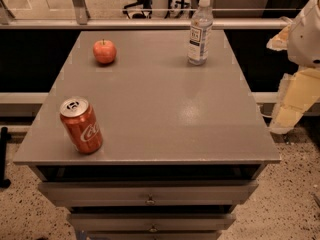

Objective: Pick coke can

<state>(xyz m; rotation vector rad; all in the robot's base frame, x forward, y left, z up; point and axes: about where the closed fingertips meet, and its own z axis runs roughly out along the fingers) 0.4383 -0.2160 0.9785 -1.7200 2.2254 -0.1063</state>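
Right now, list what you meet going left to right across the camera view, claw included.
coke can → apple → clear water bottle → claw, hanging beyond the right edge of the cabinet.

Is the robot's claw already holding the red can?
No, the coke can stands free near the table's front-left corner, while the gripper hangs beyond the table's right edge.

White Coca-Cola script on coke can [81,125]; jaws at right edge

Red coke can [81,125] stands front-left on table [165,109], pincer [294,101] far right.
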